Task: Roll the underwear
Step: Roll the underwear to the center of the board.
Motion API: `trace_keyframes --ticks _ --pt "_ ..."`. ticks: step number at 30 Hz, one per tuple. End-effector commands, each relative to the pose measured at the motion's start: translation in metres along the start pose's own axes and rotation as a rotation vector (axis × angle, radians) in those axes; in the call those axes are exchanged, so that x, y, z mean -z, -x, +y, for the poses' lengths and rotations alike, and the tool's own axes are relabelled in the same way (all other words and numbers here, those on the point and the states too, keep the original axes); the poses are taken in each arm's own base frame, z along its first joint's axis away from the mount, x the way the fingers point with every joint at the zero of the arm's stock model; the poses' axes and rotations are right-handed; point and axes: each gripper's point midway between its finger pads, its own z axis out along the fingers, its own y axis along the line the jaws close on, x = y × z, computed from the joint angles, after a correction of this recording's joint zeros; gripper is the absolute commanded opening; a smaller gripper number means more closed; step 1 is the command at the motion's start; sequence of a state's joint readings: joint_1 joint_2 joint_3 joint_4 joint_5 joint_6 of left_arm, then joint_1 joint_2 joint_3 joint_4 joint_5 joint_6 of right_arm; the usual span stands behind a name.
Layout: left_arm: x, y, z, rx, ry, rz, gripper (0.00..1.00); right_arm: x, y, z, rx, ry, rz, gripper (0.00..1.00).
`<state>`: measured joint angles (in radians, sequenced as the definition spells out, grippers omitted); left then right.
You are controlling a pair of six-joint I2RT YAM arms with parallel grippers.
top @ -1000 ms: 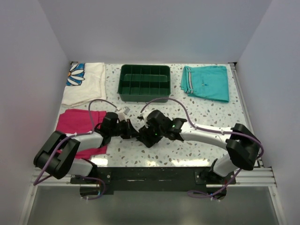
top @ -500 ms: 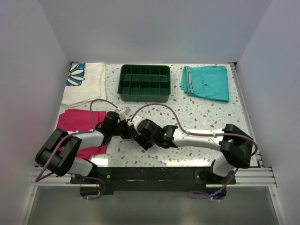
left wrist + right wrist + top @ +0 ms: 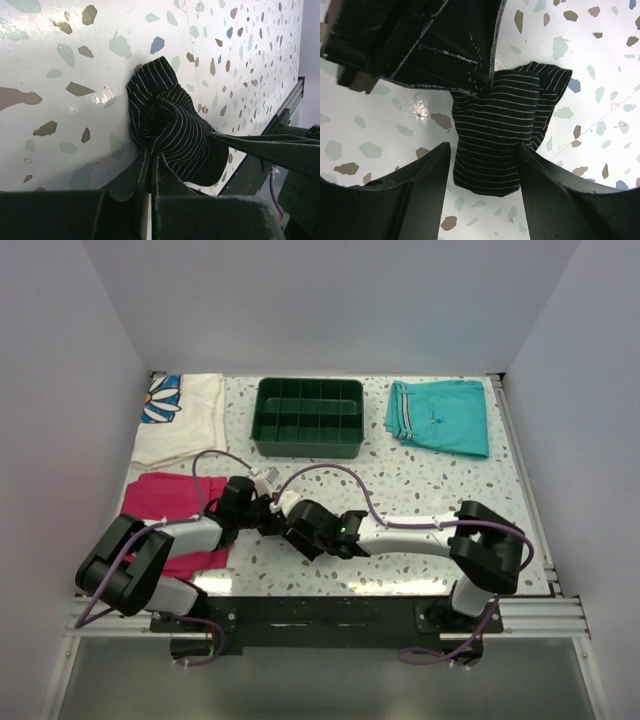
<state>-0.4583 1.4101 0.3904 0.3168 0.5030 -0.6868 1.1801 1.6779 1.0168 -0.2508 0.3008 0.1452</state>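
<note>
- My left gripper (image 3: 150, 162) is clenched on a pinch of the underwear (image 3: 170, 125); in its wrist view the fingers meet with striped fabric trapped between them.
- My right gripper (image 3: 484, 155) straddles the same bundle from the other side. The fingers (image 3: 432, 185) are still part open on either side of the cloth, so I judge it to be not yet grasping the bundle across its width.
- The underwear is a compact, twisted wad on the table (image 3: 440, 480), towards the near edge and a little left of centre, between my two wrists. From above, my arms hide nearly all of it.
- I judge the task well along. The garment is gathered into a short, thick bundle rather than lying flat. It looks lumpy, though, and a loose flap sticks out on one side.
- What looks left is tucking that flap in, tightening the roll, setting it down and letting go.
- Left of the bundle lies a magenta cloth (image 3: 160, 495), partly under my left arm.
- Farther back stand a green tray (image 3: 262, 420), teal shorts (image 3: 445, 418) to its right, and a white flower-printed cloth (image 3: 190, 420) at the far left, all well apart from the bundle.
</note>
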Motion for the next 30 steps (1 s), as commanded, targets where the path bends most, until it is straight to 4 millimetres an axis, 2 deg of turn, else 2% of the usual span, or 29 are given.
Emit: trace_keyframes --ticks 1,8,13,16,18,19,21,22,24,25,26,27,30 --pt "0.0 0.006 -0.001 -0.027 0.003 0.002 0.02 -0.014 -0.015 0.004 -0.019 -0.008 0.03 0.58" --pt "0.0 0.007 -0.001 -0.026 0.005 0.006 0.02 -0.029 -0.056 0.008 -0.052 -0.02 0.123 0.58" --pt "-0.001 0.007 0.0 -0.025 0.009 0.014 0.03 -0.033 -0.071 0.01 -0.075 -0.034 0.156 0.58" --pt "-0.002 0.006 0.0 -0.024 0.015 0.02 0.03 -0.037 -0.081 0.012 -0.076 -0.042 0.182 0.52" --pt "-0.001 0.009 0.001 -0.025 0.021 0.016 0.03 -0.038 -0.085 0.013 -0.077 -0.05 0.189 0.42" --pt "-0.001 0.009 0.001 -0.025 0.028 0.016 0.05 -0.038 -0.086 0.012 -0.078 -0.05 0.194 0.36" --pt "0.0 0.014 0.001 -0.024 0.037 0.002 0.09 -0.037 -0.086 0.014 -0.079 -0.048 0.193 0.29" --pt "0.001 0.015 0.001 -0.018 0.044 0.003 0.15 -0.035 -0.085 0.014 -0.085 -0.043 0.187 0.23" --pt "0.002 0.024 0.001 -0.02 0.058 -0.026 0.23 -0.033 -0.082 0.014 -0.091 -0.037 0.174 0.2" --pt "0.004 0.025 0.003 -0.013 0.077 -0.027 0.32 -0.03 -0.079 0.018 -0.094 -0.012 0.169 0.18" --pt "0.005 0.029 0.005 -0.002 0.096 -0.038 0.37 -0.028 -0.077 0.019 -0.096 -0.001 0.163 0.18" --pt "0.009 0.037 0.007 0.02 0.115 -0.068 0.4 -0.027 -0.077 0.019 -0.094 0.004 0.166 0.17" --pt "0.018 0.052 0.004 0.049 0.098 -0.111 0.44 -0.021 -0.068 0.026 -0.104 0.059 0.146 0.17"
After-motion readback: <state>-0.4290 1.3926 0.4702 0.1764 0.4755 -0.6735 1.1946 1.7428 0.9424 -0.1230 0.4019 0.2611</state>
